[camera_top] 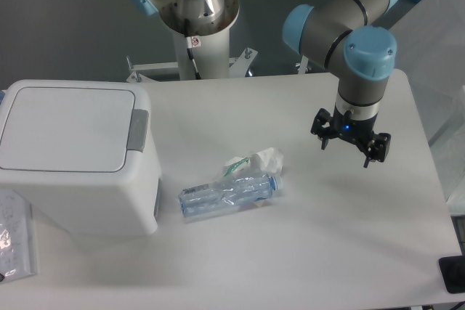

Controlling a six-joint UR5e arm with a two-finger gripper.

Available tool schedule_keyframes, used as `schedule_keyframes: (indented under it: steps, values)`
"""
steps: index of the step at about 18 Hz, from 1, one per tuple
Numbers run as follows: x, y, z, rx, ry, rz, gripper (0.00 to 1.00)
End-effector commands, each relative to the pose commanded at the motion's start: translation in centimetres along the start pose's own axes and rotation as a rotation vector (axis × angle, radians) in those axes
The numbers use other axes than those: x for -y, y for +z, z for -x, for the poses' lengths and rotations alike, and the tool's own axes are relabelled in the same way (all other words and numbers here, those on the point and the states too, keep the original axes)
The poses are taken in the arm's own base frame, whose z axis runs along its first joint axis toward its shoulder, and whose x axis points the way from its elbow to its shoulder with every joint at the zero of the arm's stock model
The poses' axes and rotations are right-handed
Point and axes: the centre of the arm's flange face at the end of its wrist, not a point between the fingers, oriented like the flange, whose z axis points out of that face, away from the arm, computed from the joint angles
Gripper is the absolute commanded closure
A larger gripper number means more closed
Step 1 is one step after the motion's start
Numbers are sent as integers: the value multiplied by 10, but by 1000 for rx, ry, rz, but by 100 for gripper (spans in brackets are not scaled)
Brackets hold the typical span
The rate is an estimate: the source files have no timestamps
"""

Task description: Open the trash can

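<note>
I see the trash can at 9 o'clock on the table, a big boxy white bin with rounded corners. Its flat lid lies flush, shut. The grey push-button latch sits on the lid's right edge, facing the table's middle. Nothing is touching the bin.

Just right of the bin, near table centre toward 6 o'clock, lies a crushed clear plastic bottle on its side, blue cap end pointing to 3 o'clock. A crumpled white wrapper sits just beside it at the bottle's 12 to 1 o'clock; I can't tell if the two touch.

My tool hangs at about 3 o'clock over the table, well apart from the bin, with the bottle and wrapper between. It points down from a grey wrist with a light-blue cap. The two black fingers are spread with a clear gap, nothing between them. I can't tell the height over the table.

At 12 o'clock, behind the table edge, I see the arm's base column. At 7 o'clock, beside the bin's lower left corner, there's a clear plastic bag, partly cut off by the picture's edge. A dark object shows at 4 to 5 o'clock, cut off, can't identify.
</note>
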Motion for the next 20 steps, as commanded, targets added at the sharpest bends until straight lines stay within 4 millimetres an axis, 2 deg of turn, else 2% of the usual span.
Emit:
schedule_keyframes:
  steps: [13, 16, 20]
  values:
    - [5, -5, -1, 0, 3, -34, 0]
    - [19, -4, -10, -25, -85, -81, 0]
    - [51, -18, -17, -17, -207, -113, 0]
